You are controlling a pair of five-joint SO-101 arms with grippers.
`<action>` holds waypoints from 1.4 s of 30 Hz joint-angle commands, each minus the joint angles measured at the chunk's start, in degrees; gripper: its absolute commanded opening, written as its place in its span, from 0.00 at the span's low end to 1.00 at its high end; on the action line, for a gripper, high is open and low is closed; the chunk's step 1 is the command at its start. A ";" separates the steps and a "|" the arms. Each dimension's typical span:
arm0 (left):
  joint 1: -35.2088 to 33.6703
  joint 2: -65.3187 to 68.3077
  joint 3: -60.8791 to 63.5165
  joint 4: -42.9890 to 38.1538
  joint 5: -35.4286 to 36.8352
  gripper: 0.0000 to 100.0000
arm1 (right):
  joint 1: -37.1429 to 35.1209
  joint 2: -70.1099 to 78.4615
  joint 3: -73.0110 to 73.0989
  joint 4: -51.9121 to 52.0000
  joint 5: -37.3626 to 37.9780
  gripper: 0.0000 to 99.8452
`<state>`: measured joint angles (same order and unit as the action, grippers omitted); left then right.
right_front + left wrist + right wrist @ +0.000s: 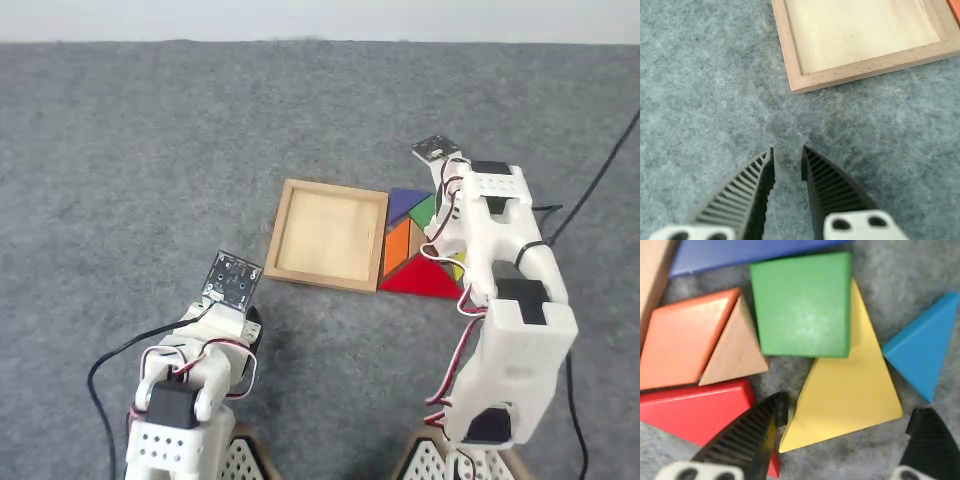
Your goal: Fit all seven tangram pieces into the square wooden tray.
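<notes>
One yellow triangle (842,387) lying between the right pincer's (852,412) jaws, spread wide, grasping nothing.

In the high view, open grey carpet (150,150) is stretching across the upper and left frame; at centre the square wooden tray (277,228) is lying with its raised rim walling a bare floor; the red triangle (420,278) and orange parallelogram (396,243) are crowding just beside its right edge; the white right arm (505,270) is hanging over that cluster's right side; the right gripper (850,410), jaws spread, is straddling a corner of the yellow triangle (850,385), hemmed by the green square (800,305) and light-blue triangle (922,355); the left gripper (787,152), jaws slightly apart, is hovering over bare carpet near the tray's corner.
</notes>
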<state>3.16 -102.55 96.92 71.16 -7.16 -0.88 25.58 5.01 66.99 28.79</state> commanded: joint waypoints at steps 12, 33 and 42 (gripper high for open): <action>0.09 -0.09 -0.40 0.26 0.35 0.09 | 0.57 1.27 -1.05 -0.04 0.70 0.38; 0.09 -0.09 -0.40 0.26 0.35 0.09 | 3.12 -12.00 -0.97 7.52 -8.70 0.24; 0.09 -0.09 -0.40 0.26 0.35 0.09 | 0.57 -25.71 -0.70 15.60 -8.26 0.24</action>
<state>3.16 -102.55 96.92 71.16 -7.16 1.14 6.33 5.01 81.05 20.79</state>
